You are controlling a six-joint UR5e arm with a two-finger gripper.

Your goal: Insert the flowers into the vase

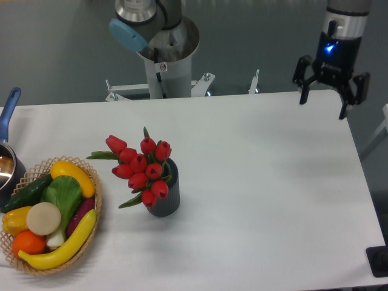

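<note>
The red tulips [140, 163] stand in the ribbed dark grey vase [163, 197], closed buds leaning left over green leaves; the vase sits upright on the table [260, 182], right of the wicker basket [91, 233]; the gripper [324, 103] hangs empty, jaws apart, well right of the vase.

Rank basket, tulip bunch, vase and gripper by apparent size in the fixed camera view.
1. Wicker basket, clearly the largest.
2. Red tulip bunch.
3. Gripper, open; it spans about as much as the tulips, and it sits farther from the camera, so this order is unsure.
4. Dark grey vase, partly hidden by the blooms.
</note>
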